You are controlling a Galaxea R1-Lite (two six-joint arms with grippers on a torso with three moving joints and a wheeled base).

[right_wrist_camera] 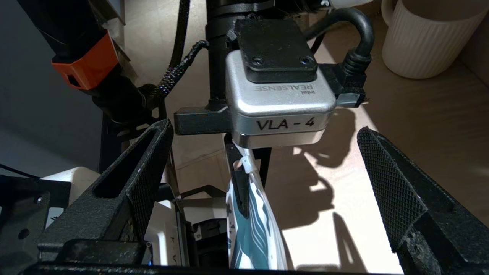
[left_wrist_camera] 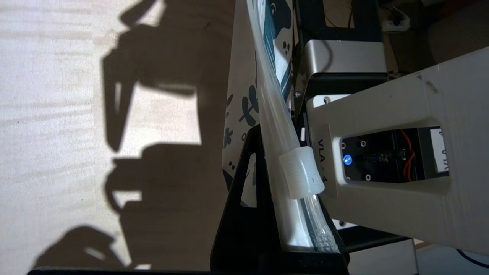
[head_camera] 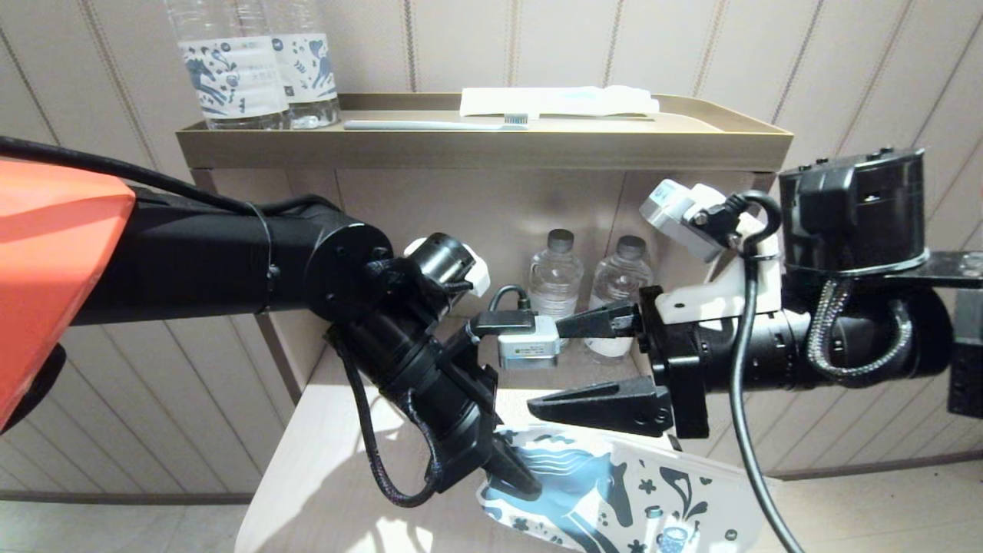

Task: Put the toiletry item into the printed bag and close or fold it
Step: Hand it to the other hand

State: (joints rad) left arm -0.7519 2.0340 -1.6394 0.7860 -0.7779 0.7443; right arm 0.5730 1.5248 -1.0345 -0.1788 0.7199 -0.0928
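Head view shows the printed bag (head_camera: 614,491) at 6 o'clock over the pale table's (head_camera: 322,461) front edge, pinched at its zip end by the clamped left gripper (head_camera: 522,480), while the right gripper (head_camera: 576,361), level and spread wide with nothing held, faces a camera marked "VLA - 4"

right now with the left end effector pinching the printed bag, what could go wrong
The left end effector pinches only one edge of the printed bag, so the bag could slip out or sag.
The open right end effector hovers close to the left wrist camera; closing in for the zip slider risks a knock.
The toothbrush lies on the upper tray, not in the bag.
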